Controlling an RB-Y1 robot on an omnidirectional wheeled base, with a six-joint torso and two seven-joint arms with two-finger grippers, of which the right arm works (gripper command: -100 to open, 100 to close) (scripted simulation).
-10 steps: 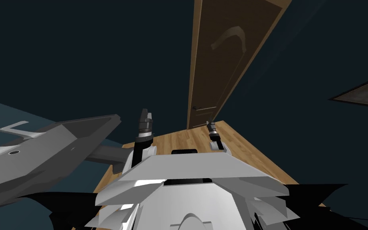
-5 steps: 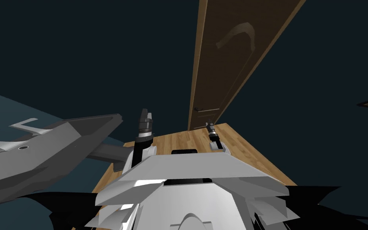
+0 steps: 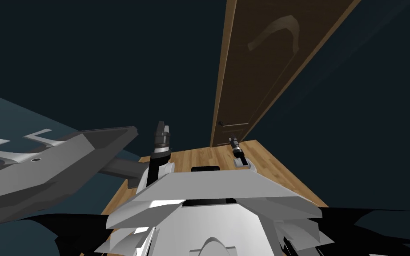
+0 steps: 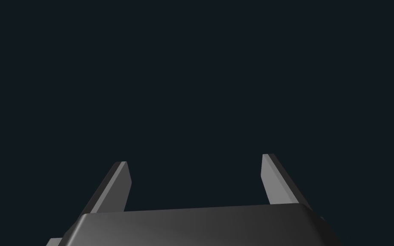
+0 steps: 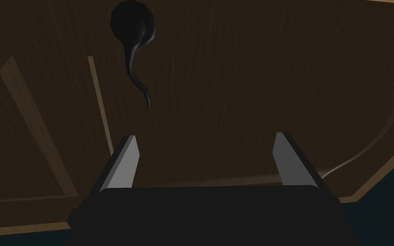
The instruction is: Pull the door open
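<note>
Right end effector (image 5: 204, 136), forearm stretched forward low over the wooden floor (image 3: 208, 155), fingers spread wide and empty; left end effector (image 4: 194, 159), forearm raised upright alongside, fingers likewise apart, holding nothing, facing a flat dark blue surface. Dark lever handle (image 5: 132, 25), beyond the right fingertips and clear of them, lever pointing back towards one finger. Brown panelled door (image 5: 234, 85) carrying it, directly ahead, top cut off at the head view's edge.

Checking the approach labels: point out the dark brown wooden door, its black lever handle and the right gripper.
dark brown wooden door (image 5: 243, 77): right wrist view, bare panel face.
black lever handle (image 5: 132, 25): right wrist view, its round base.
right gripper (image 5: 204, 136): right wrist view, midway between its open fingertips.
</note>
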